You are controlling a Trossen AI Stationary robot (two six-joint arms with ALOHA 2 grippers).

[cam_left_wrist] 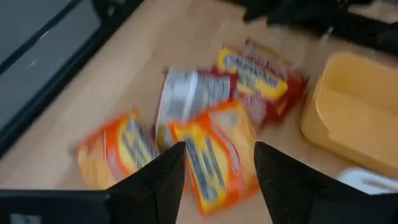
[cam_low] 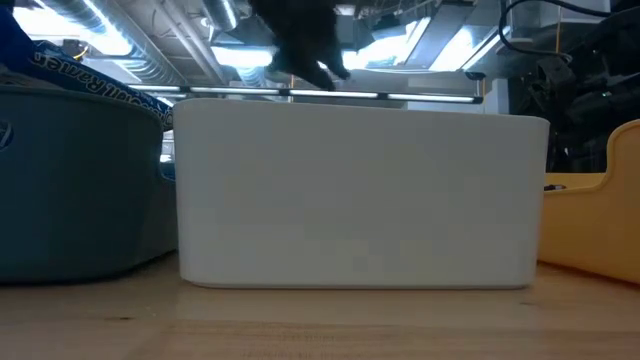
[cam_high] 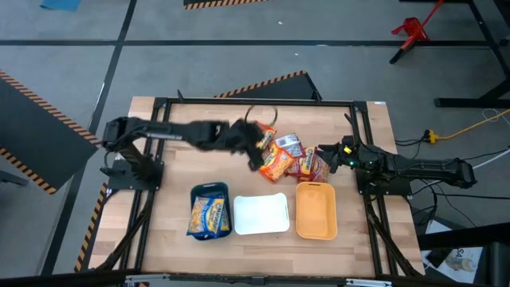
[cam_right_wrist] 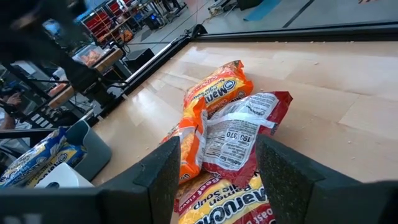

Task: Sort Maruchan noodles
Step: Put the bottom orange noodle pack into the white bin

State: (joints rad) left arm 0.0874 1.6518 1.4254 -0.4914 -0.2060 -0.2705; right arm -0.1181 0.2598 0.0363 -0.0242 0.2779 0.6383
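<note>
Several Maruchan noodle packets lie flat in a loose pile (cam_high: pixel 291 158) on the wood table, between the two grippers. In the left wrist view I see an orange packet (cam_left_wrist: pixel 214 158), a second orange one (cam_left_wrist: pixel 115 152), a dark red one lying back-up (cam_left_wrist: pixel 186 99) and a red-and-yellow one (cam_left_wrist: pixel 261 78). My left gripper (cam_high: pixel 256 153) (cam_left_wrist: pixel 217 149) is open, in the air over the pile's left side. My right gripper (cam_high: pixel 325 155) (cam_right_wrist: pixel 217 146) is open and raised over the table at the pile's right side. Blue packets (cam_high: pixel 209 214) lie in the teal tray (cam_high: pixel 210 190).
Three trays stand in a row near the table's near edge: the teal tray (cam_low: pixel 80 190), a white tray (cam_high: pixel 260 214) (cam_low: pixel 360 200) and an orange tray (cam_high: pixel 316 210) (cam_left_wrist: pixel 354 106). A black frame (cam_high: pixel 239 102) runs around the table. Bare wood lies at the far side.
</note>
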